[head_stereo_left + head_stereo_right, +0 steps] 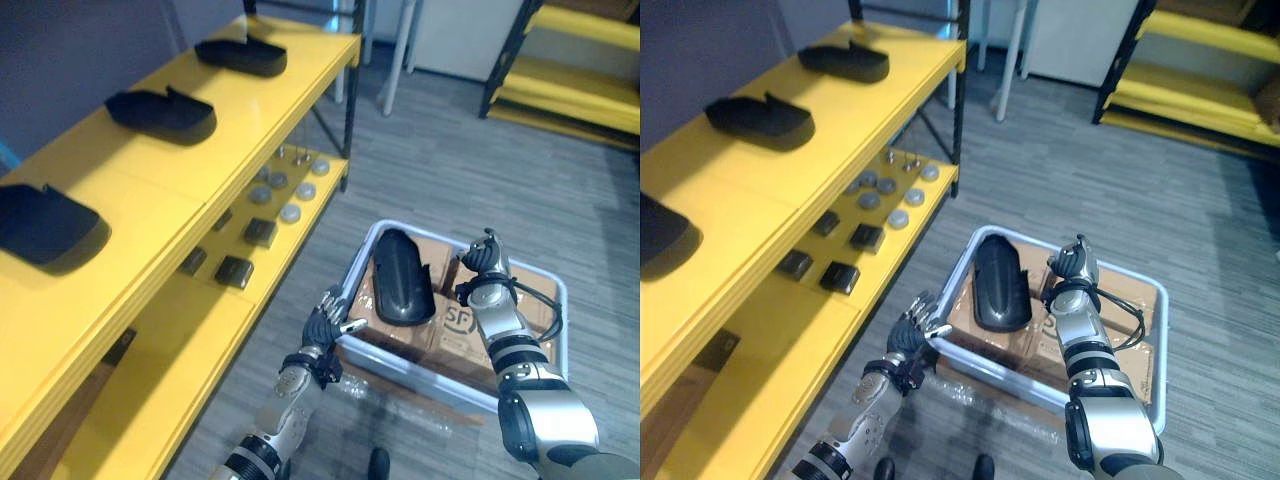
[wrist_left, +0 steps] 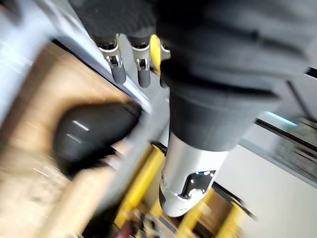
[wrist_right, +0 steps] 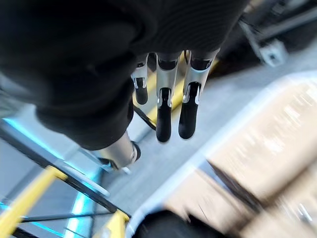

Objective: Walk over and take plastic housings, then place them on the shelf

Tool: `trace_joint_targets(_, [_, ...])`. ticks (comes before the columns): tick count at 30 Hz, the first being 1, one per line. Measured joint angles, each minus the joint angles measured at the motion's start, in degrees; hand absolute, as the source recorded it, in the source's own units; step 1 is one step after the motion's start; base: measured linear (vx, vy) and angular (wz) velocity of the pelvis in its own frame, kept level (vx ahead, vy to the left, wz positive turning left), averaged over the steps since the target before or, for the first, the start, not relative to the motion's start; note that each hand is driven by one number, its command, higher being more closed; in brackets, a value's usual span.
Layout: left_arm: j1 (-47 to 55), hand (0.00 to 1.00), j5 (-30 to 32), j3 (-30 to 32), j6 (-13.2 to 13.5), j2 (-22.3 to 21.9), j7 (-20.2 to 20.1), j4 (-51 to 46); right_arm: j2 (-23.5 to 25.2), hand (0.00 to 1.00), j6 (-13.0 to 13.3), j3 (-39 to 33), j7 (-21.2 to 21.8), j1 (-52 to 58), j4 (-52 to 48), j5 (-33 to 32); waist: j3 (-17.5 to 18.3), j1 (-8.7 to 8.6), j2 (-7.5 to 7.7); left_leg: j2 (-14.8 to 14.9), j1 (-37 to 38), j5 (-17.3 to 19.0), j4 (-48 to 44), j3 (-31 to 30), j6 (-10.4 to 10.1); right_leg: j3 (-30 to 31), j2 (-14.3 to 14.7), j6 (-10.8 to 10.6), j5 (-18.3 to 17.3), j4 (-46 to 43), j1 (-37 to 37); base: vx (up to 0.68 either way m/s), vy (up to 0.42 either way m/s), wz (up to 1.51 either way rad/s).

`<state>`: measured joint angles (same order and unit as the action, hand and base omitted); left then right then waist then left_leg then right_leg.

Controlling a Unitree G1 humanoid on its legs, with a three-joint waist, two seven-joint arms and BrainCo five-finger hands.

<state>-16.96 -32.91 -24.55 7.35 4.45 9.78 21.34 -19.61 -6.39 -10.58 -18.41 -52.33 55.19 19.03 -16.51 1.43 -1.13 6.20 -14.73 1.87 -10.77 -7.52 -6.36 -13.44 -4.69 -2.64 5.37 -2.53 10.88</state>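
Lowest in the frame, left of centre, the left hand (image 1: 322,325) reaches up with relaxed, nearly straight fingers and grasps nothing. Its fingertips are at the near left corner of a pale grey plastic tote (image 1: 420,372); whether they touch the rim cannot be told.

Right of centre at mid-height, the right hand (image 1: 487,280) hovers over the brown cardboard boxes (image 1: 455,325) that fill the tote. Its fingers hang loose and straight in the right wrist view, and it is empty.

Between the two hands, a black oval plastic housing (image 1: 403,277) lies on the boxes in the tote's left half. It is just up and right of the left hand and just left of the right hand, and neither hand holds it.

Along the left side runs a yellow two-level shelf (image 1: 240,110). Its lower level carries small dark square blocks (image 1: 234,270) and, farther back, round silver discs (image 1: 290,212). Its top level holds three more black housings well apart in a row: the nearest (image 1: 45,225) at the left edge, a middle one (image 1: 165,113), and the farthest (image 1: 242,55) toward the top.

Beyond the grey floor (image 1: 440,160), a second yellow rack (image 1: 570,75) stands in the upper right corner.
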Motion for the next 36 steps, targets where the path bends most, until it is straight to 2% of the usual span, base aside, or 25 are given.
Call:
trace_joint_targets(2, [2.16,0.0,1.59,0.01,-0.18,0.62,0.02,-0.15,-1.31,0.0,-0.08,-2.47,-0.91,-4.09,3.27,-1.89,-2.37,0.53,-1.46,-0.55,-1.65,-0.16,-0.94,-0.74,0.0,-0.69,-0.58,-0.01,-0.02,-1.07,1.22,-0.11,0.037,0.24])
trace_joint_targets(4, [4.37,0.0,5.25,0.5,-0.78,1.11,0.06,-0.15,-5.33,0.0,-0.09,-2.92,-2.6,-8.9,6.54,-4.24,-4.78,1.48,-3.03,-1.47,-4.74,-1.16,-1.42,-2.41,0.35,-1.93,-1.42,-0.02,-0.01,-2.31,3.76,-0.1,0.043,0.32])
trace_joint_targets(8, [7.38,0.0,9.01,0.93,-1.45,2.46,0.04,0.66,-10.9,0.0,-0.04,-2.97,-3.85,-14.07,9.61,-5.42,-7.09,2.63,-3.58,-2.27,-8.46,-2.09,-1.9,-3.79,0.43,-3.14,-2.16,-0.05,0.01,-3.28,6.91,-0.05,0.026,0.21])
trace_joint_targets(12, [8.17,0.0,12.98,2.08,-1.6,2.4,0.03,5.93,-16.96,0.0,0.21,-2.92,-4.68,-18.28,15.15,-5.48,-8.31,4.1,-4.49,-2.96,-13.11,-2.05,-3.96,-3.92,0.48,-3.09,-2.73,-0.11,0.03,-4.84,11.21,0.03,0.028,0.02])
trace_joint_targets(15, [8.29,0.0,13.03,3.14,-1.29,2.17,0.09,8.76,-19.54,0.0,0.22,-2.17,-5.23,-19.19,18.33,-5.43,-8.94,4.61,-5.49,-3.08,-16.08,-1.57,-5.9,-4.08,0.52,-3.1,-2.75,-0.14,0.05,-5.37,13.48,0.01,0.007,-0.02])
trace_joint_targets(17, [8.34,0.0,13.04,3.39,-1.22,1.84,0.05,11.81,-22.36,0.0,0.21,-0.4,-5.37,-20.11,19.89,-5.25,-9.64,5.51,-6.65,-2.96,-19.27,-0.65,-8.18,-4.0,0.73,-2.85,-2.59,-0.15,0.05,-6.14,16.12,-0.02,-0.008,-0.12])
trace_joint_targets(21, [9.03,0.0,13.04,3.93,-1.12,1.81,0.08,14.06,-24.09,0.0,0.22,-0.39,-5.8,-20.11,20.01,-5.23,-10.1,6.06,-6.8,-2.73,-22.15,-0.59,-9.04,-4.08,0.7,-2.79,-2.48,-0.15,0.1,-6.76,18.91,-0.02,-0.035,-0.05])
trace_joint_targets(23, [9.04,0.0,13.03,4.12,-0.9,1.44,0.16,14.75,-25.61,0.0,0.3,4.71,-5.77,-20.14,20.19,-5.21,-10.13,6.73,-6.84,-2.59,-23.72,-0.59,-9.34,-4.09,0.69,-2.74,-2.38,-0.08,0.14,-7.01,20.45,0.0,-0.043,-0.04])
trace_joint_targets(24, [9.02,0.0,13.03,4.18,-0.75,1.35,0.2,14.75,-25.92,1.0,0.29,6.57,-5.67,-20.16,20.19,-5.21,-10.13,6.86,-6.83,-2.57,-24.21,-0.59,-9.38,-4.19,0.69,-2.79,-2.36,-0.07,0.14,-7.13,20.95,-0.01,-0.051,-0.01])
trace_joint_targets(29, [8.34,0.0,12.86,6.29,0.53,-0.7,1.23,12.93,-30.32,1.0,1.01,14.47,-5.49,-22.92,18.67,-5.2,-10.21,8.06,-6.86,-3.14,-29.38,-1.18,-9.86,-5.17,0.56,-3.19,-3.15,-0.07,-0.46,-10.13,26.84,-0.01,-0.035,0.06])
trace_joint_targets(31, [7.75,0.0,12.84,8.06,0.89,-1.96,1.37,11.29,-32.61,1.0,1.05,18.93,-5.84,-22.55,15.49,-5.2,-10.53,8.11,-6.73,-3.72,-31.04,-1.33,-10.31,-5.62,0.53,-3.77,-4.26,-0.1,-2.15,-13.57,29.32,0.01,-0.038,0.19])
trace_joint_targets(36, [7.64,0.0,12.88,12.83,1.36,-3.62,2.13,7.75,-32.01,1.0,1.61,22.91,-5.81,-20.42,8.45,-5.27,-11.0,7.66,-5.97,-3.75,-31.96,-1.19,-11.03,-5.94,0.35,-4.24,-4.9,0.43,-4.0,-17.03,31.14,0.03,-0.05,0.07])
